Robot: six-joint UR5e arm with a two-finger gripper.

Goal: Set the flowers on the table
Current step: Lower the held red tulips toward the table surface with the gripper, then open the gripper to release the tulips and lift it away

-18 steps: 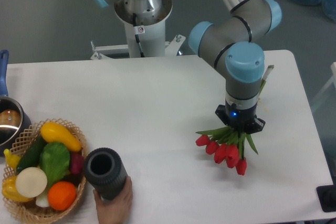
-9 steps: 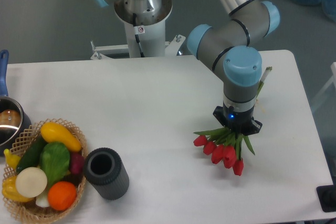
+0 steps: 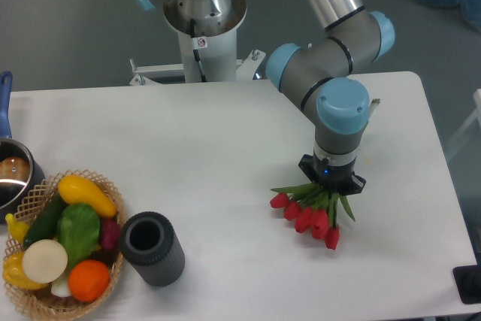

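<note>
The flowers (image 3: 308, 214), a bunch of red tulips with green leaves, hang from my gripper (image 3: 331, 178) over the right half of the white table (image 3: 218, 148). Their buds point toward the front and their pale stem ends (image 3: 370, 105) stick out behind the wrist. The gripper points straight down and its fingers are hidden under the wrist, closed on the stems. I cannot tell whether the buds touch the tabletop.
A dark grey ribbed vase (image 3: 152, 248) stands at the front left. A wicker basket (image 3: 105, 186) of fruit and vegetables sits at the left front corner. A pot (image 3: 9, 174) with a blue handle is at the left edge.
The gripper with the flowers has moved left and a little back. A hand that held the vase one second ago has gone from view.
</note>
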